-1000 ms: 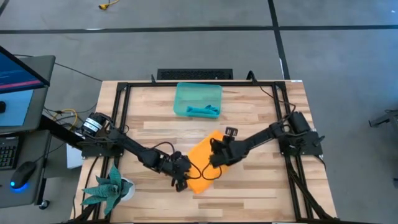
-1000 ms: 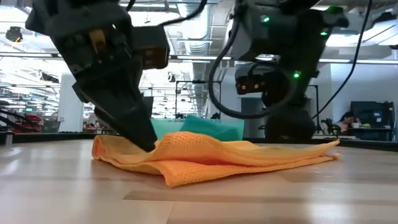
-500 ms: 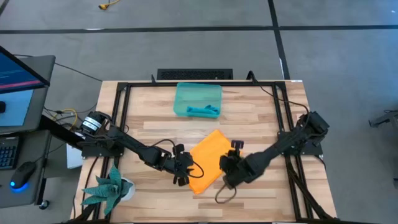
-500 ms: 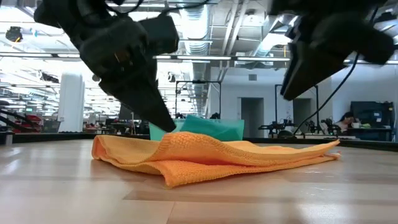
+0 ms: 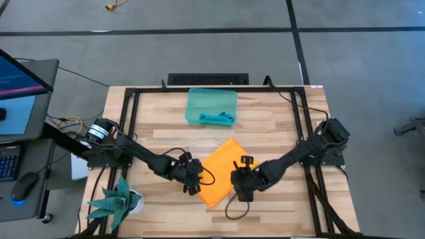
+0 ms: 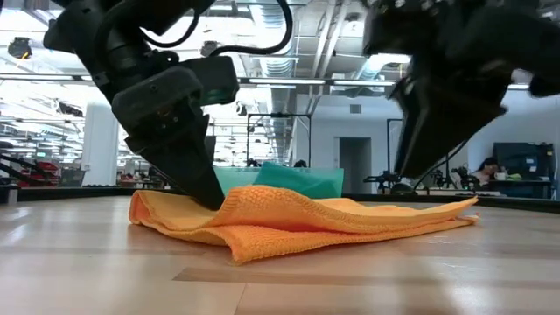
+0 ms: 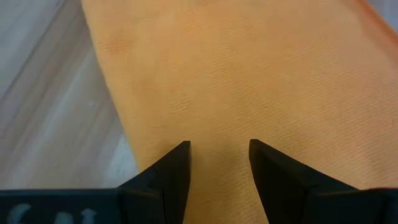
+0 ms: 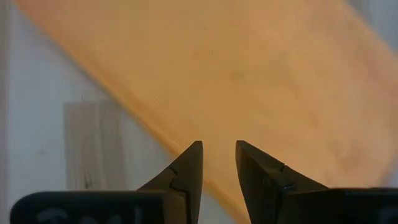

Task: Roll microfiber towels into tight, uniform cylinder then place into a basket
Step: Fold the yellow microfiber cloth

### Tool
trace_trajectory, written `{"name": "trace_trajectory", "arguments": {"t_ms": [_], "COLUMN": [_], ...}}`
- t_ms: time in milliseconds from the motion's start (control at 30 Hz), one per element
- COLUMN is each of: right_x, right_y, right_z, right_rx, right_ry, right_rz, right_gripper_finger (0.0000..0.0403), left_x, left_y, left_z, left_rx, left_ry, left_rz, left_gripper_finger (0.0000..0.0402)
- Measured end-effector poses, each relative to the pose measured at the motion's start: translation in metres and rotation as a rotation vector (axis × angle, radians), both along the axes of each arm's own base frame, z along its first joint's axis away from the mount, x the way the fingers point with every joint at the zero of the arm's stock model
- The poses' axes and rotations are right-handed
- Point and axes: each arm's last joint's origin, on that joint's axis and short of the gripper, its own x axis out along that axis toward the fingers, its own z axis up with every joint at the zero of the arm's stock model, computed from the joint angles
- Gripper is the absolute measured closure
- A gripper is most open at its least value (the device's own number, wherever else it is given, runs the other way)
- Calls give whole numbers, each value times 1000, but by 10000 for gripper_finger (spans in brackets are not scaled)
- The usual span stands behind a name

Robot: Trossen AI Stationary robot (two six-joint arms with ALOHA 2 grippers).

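- Blue towel (image 5: pixel 216 119) is seen rolled inside the basket (image 5: pixel 192 106) near the tabletop's far edge; done.
- Orange towel (image 5: pixel 219 170) is left loosely folded near the front edge, not rolled.
- Left gripper (image 7: pixel 218 148) and right gripper (image 8: pixel 219 147) are held over its opposite edges, fingers apart, nothing gripped.

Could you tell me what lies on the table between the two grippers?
The orange towel lies between the left gripper and right gripper, in the high view.

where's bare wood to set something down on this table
Free: the far right corner beside the basket, the far left strip beside it, and the near right corner. Crowded: the middle, where both pincers, left and right, flank the orange towel; the plant fills the near left.
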Motion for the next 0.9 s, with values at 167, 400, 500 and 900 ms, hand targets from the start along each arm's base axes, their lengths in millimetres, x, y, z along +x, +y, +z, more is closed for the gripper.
{"name": "trace_trajectory", "arguments": {"t_ms": [167,400,500,900], "right_x": [0,-5,-5,14], "right_y": [-19,-46,-58,-92], "right_z": [-18,-36,-38,-38], "right_rx": [92,133,138,46], "right_ry": [33,86,82,-73], "right_rz": [-56,-205,-260,-343], "right_gripper_finger": [285,285,285,285], "left_x": [2,2,2,35], "left_y": [3,3,2,-14], "left_z": [1,0,0,-36], "left_rx": [3,-35,-54,-224], "left_ry": [-2,6,3,-180], "left_rz": [-34,-32,-10,-164], "left_gripper_finger": [246,246,246,246]}}
